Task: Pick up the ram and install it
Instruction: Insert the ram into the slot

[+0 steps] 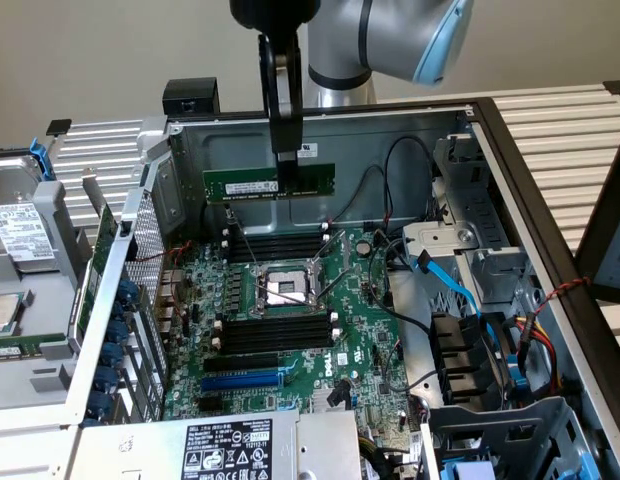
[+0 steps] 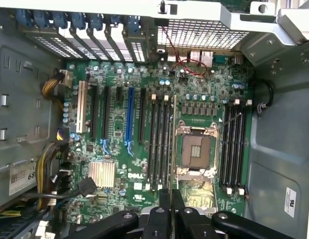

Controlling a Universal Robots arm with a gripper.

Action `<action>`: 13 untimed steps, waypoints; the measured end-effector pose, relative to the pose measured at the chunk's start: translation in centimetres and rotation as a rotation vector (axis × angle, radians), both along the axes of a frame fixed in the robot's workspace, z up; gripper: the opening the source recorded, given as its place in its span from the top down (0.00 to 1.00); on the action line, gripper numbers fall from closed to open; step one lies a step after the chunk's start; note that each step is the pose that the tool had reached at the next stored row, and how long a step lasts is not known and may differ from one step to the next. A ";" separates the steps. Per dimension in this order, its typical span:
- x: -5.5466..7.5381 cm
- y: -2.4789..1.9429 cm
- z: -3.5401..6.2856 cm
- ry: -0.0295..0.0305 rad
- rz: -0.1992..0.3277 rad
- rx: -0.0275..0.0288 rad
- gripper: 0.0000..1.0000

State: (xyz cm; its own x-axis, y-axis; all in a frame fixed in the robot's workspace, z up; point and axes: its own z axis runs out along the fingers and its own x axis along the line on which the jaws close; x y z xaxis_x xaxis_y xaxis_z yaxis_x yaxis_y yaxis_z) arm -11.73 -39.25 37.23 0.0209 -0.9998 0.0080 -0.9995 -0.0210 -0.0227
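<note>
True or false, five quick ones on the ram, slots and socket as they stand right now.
1. The pincer grips the ram. True.
2. The ram is seated in a memory slot. False: it hangs on edge above the board, in no slot.
3. A heatsink covers the CPU socket. False: the socket is uncovered.
4. Black memory slots lie on both sides of the CPU socket. True.
5. A card sits in the blue expansion slot. False: it is empty.
</note>
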 end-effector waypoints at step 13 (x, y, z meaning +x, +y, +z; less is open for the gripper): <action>-0.6 0.93 -1.70 -0.0238 0.000 -0.0121 0.87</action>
